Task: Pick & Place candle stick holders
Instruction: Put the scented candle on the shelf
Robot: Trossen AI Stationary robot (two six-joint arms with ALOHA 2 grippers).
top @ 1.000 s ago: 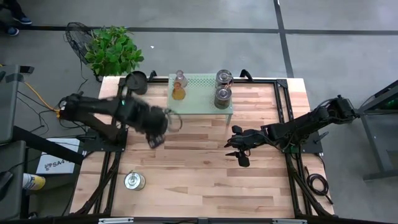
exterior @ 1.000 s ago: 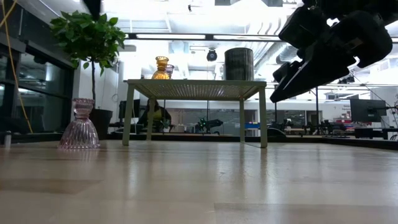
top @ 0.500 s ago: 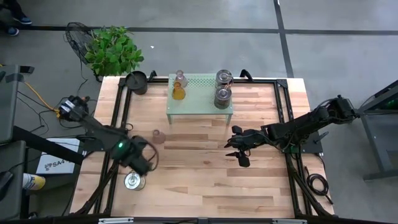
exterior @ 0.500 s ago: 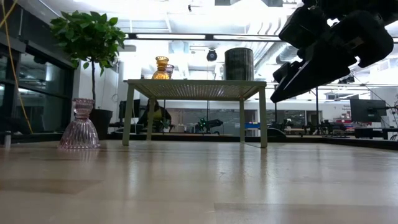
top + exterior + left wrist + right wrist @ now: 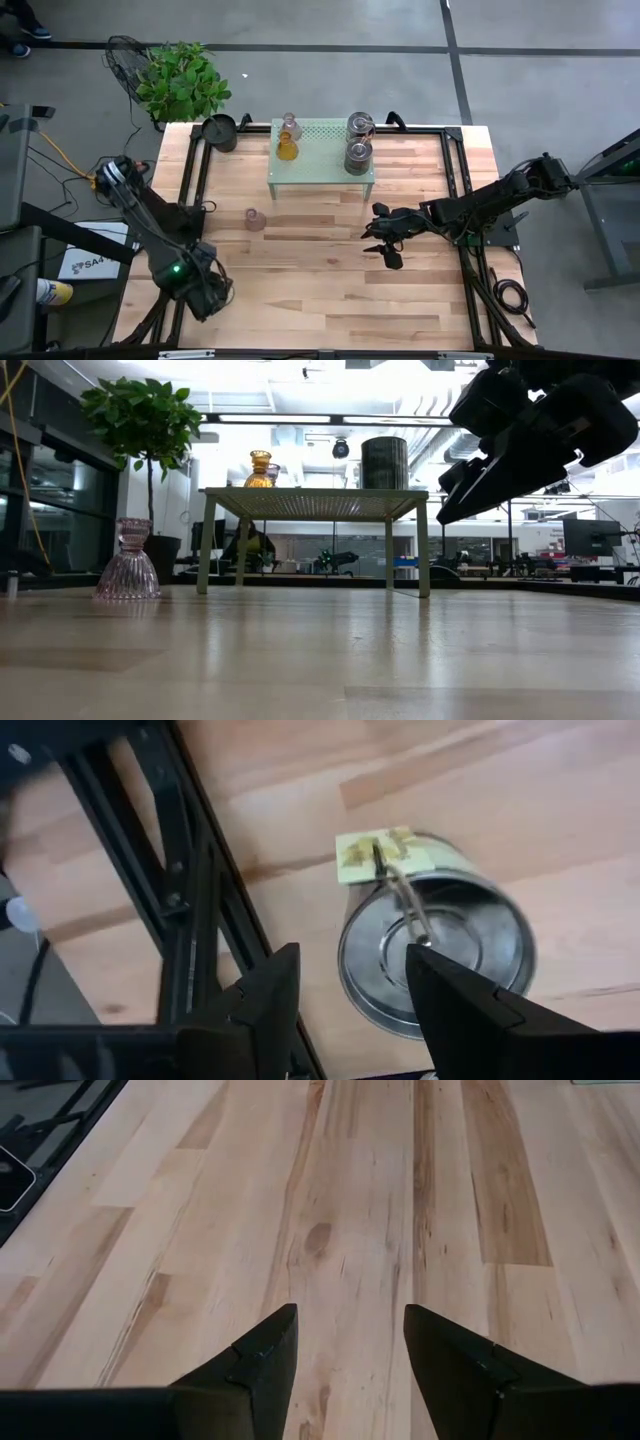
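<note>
A squat silvery holder [image 5: 435, 948] stands on the table near its near left corner. My left gripper [image 5: 350, 988] is open above it, with one finger over it and the other off to one side, and hides it in the high view [image 5: 207, 291]. A pale pink glass holder [image 5: 255, 219] stands on its wide base left of centre and also shows in the low view [image 5: 127, 564]. On the small green table [image 5: 322, 170] stand an amber holder [image 5: 287, 150], a pale glass one [image 5: 290, 124] and two silvery ones [image 5: 357, 156]. My right gripper [image 5: 384, 247] is open and empty at mid-table.
A black round pot [image 5: 220, 131] stands at the far left beside a potted plant [image 5: 182, 80]. Black frame rails [image 5: 190, 910] run along the table's left side, close to my left gripper. Bare wood lies under my right gripper [image 5: 345, 1350].
My left gripper has gone from above the pink glass holder toward the table's near left corner, and now hangs over the silvery holder there. The pink holder has stayed standing where it was. My right arm has kept still.
</note>
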